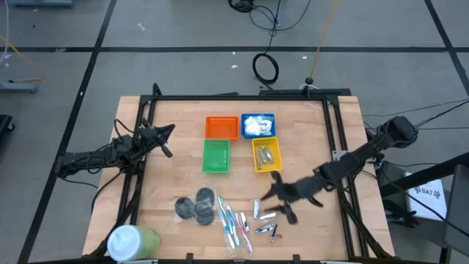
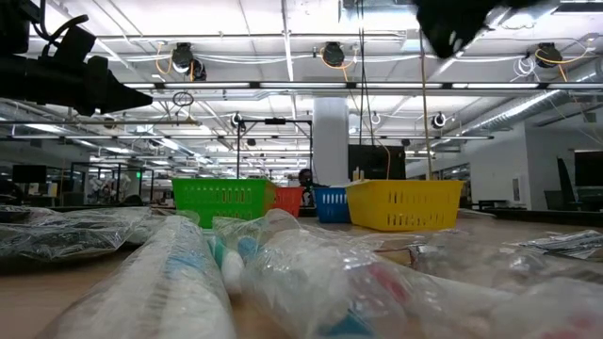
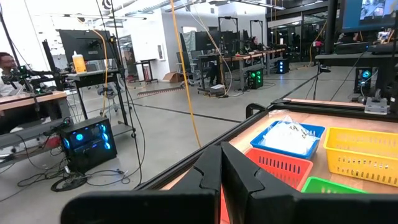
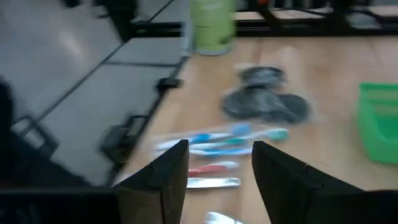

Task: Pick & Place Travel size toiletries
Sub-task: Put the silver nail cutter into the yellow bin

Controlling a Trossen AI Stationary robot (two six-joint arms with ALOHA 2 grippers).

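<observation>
The right gripper (image 1: 272, 192) hangs open and empty above the tiny silver metal clippers (image 1: 265, 222) on the wooden surface (image 1: 308, 132); the left gripper (image 1: 167, 133), closed and empty, waits at the left edge.

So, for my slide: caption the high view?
Open right gripper hovers above silver clippers while left gripper waits shut.

We see four small baskets grouped mid-bench: orange basket (image 1: 221, 127), blue basket (image 1: 258, 125), green basket (image 1: 215, 155), yellow basket (image 1: 266, 154). A white-and-green tub (image 1: 133, 241) lies at the bench (image 1: 183, 117) corner.
</observation>
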